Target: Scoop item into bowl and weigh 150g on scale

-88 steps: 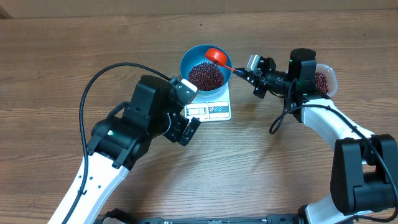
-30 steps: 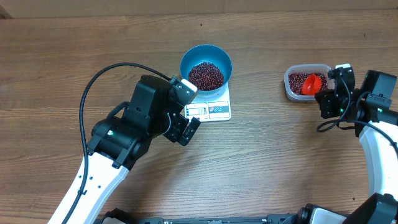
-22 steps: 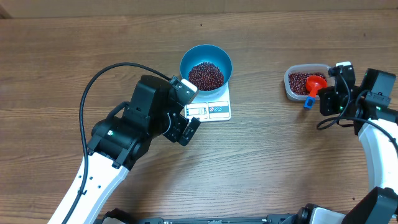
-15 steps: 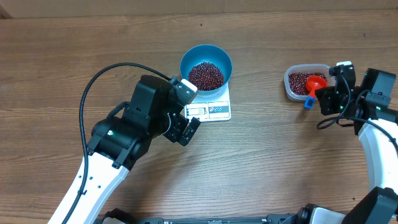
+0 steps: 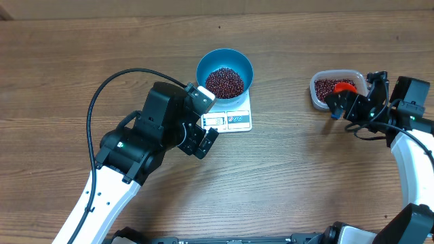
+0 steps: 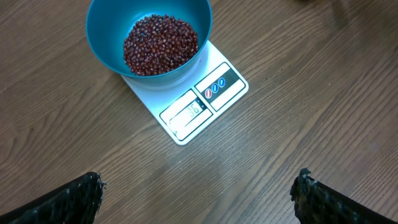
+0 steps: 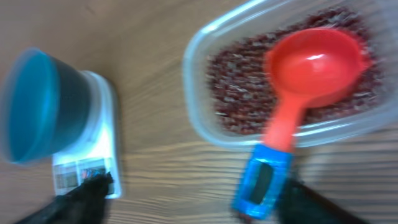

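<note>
Right of frame, we see right gripper (image 7: 198, 198) spread, empty; scoop (image 7: 311, 59) leaning on tub (image 7: 188, 71) rim could tip, spilling beans (image 7: 233, 84).

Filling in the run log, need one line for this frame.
left gripper open, near scale | right gripper open at scoop handle | scoop in tub, handle over rim | bowl on scale, beans inside

Heaped as loose maroon beans (image 6: 160, 43) inside deep blue bowl (image 6: 102, 31), standing upright on flat white scale (image 6: 186, 134); display-and-button edge of scale showing uncovered beside bowl.
</note>
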You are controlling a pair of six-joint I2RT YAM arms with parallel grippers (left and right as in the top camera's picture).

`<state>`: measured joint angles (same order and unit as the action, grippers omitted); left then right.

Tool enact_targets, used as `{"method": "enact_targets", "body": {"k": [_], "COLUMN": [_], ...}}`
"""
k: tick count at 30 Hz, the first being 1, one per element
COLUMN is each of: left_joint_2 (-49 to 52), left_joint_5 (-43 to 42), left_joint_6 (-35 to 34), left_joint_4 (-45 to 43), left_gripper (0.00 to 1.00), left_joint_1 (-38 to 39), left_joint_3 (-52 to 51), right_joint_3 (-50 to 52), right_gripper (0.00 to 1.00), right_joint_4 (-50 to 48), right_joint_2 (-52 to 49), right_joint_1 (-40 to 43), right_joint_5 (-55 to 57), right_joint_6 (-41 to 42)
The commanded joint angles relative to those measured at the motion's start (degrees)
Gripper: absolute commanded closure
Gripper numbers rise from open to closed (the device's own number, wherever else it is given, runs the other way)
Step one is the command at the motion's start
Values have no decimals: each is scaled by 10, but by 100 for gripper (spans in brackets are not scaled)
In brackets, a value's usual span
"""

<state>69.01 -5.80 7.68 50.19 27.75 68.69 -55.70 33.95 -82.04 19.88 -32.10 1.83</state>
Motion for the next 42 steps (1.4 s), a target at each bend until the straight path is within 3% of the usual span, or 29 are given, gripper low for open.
{"method": "enact_targets", "body": {"k": [1,6,14,22,26,30,34,42], "left_joint_2": [0,0,0,0,0,0,0,0], "left_joint_5": [0,0,0,0,0,0,0,0], "left_joint_6": [11,11,11,11,11,11,11,11], "left_joint_4": [0,0,0,0,0,0,0,0], "left_gripper": [0,1,0,0,0,0,0,0], "left_joint_1": [-2,-2,-2,-2,-2,-2,-2,-2], "left_joint_3": [-1,-1,-1,-1,-1,-1,-1,-1], "right_joint_3": [2,2,2,24,118,236,323,385], "right_gripper": [0,0,0,0,0,0,0,0], "right_joint_4": [-14,-3,5,8,-61,-243,-391,-504], "right_joint_2": [-3,-3,18,105,137,148,148,148], "right_joint_1": [0,1,1,1,1,1,1,0], "right_joint_5": [-99,-104,20,122,125,43,35,66], "right_joint_6": [61,105,243,306,364,439,519,539]}}
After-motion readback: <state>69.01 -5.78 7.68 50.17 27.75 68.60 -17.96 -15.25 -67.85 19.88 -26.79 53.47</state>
